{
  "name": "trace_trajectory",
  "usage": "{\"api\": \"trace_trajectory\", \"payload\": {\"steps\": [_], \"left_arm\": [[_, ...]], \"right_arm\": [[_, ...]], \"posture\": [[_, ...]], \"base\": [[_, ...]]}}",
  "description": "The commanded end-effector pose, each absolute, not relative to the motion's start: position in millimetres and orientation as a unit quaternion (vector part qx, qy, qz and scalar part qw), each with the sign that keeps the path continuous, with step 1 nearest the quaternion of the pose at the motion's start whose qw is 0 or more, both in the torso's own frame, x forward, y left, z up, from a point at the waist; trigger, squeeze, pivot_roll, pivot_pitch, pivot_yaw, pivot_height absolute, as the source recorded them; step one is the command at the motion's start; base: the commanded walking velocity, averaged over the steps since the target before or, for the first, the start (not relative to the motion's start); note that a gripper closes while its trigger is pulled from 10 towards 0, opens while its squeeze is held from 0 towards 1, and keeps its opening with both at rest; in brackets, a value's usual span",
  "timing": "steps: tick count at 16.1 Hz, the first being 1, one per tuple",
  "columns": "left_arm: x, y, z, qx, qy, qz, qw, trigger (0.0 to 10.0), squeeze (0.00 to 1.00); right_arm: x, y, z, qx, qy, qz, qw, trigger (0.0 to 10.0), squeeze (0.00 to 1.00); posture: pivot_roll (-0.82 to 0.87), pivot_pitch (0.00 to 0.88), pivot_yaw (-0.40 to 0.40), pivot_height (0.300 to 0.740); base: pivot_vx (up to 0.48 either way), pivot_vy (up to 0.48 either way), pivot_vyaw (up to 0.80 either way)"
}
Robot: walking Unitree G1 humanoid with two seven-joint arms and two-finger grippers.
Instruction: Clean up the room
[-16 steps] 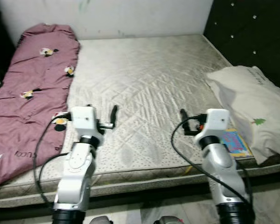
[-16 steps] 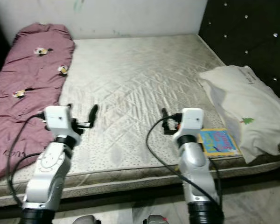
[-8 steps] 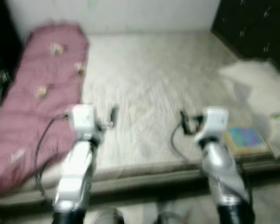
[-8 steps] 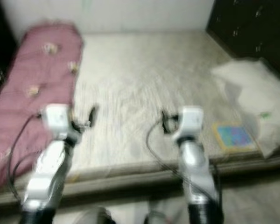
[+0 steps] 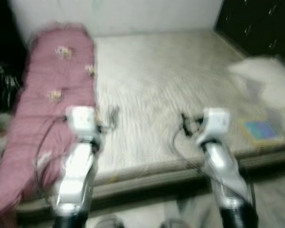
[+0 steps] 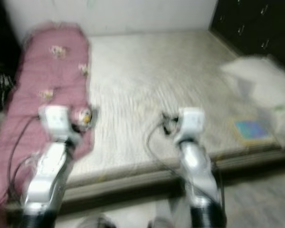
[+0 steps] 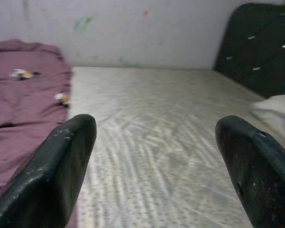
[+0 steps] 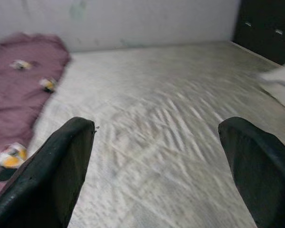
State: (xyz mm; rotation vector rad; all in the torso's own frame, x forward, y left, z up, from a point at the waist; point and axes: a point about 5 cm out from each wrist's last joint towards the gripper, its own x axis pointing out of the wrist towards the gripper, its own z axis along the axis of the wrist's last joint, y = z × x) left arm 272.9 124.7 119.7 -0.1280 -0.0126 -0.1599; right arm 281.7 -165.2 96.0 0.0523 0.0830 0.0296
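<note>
A blurred view down onto one bare quilted mattress (image 5: 166, 90) set against a pale wall (image 5: 123, 14); on it lie one mauve quilt (image 5: 47, 104), one white pillow (image 5: 268, 85) and one blue book (image 5: 260, 130); the quilt runs along the mattress's left edge from the far left corner to the near edge, where it hangs slightly over; several small cartoon patches, white and yellow, dot the quilt, too blurred to count exactly; the pillow lies by the mattress's right edge, against a dark tufted headboard (image 6: 256, 28); the book sits flat at the near right corner, just beside the pillow; any writing on the book or pillow is too blurred to read.

Two silver arms reach forward over the near edge of the mattress, roughly parallel and well apart; the left gripper (image 7: 156, 166) hovers near the quilt's inner edge, its two black fingers (image 7: 52, 175) spread wide with nothing between them; the right gripper (image 8: 156, 171) hovers above the bare middle of the mattress, well apart from the book, its fingers (image 8: 256, 166) likewise spread wide and holding nothing; a black cable loops beside each wrist; a dark object stands on the floor beyond the mattress's left edge, too blurred to identify.
</note>
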Motion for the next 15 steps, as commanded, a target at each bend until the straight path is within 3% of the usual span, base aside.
{"api": "trace_trajectory", "payload": {"steps": [1, 15], "left_arm": [[273.6, 132.7, 121.1, -0.056, -0.008, -0.072, 0.996, 10.0, 0.0], [272.1, 131.5, 119.1, -0.058, -0.004, -0.075, 0.995, 10.0, 0.0]], "right_arm": [[284.9, -158.5, 102.9, 0.032, 0.029, 0.024, 0.999, 10.0, 0.0], [285.1, -156.3, 101.5, 0.032, 0.032, 0.035, 0.998, 10.0, 0.0]], "posture": [[-0.02, 0.0, -0.004, 0.74], [-0.02, 0.0, -0.008, 0.74]], "base": [[0.0, 0.476, 0.0], [0.0, 0.473, 0.0]]}}
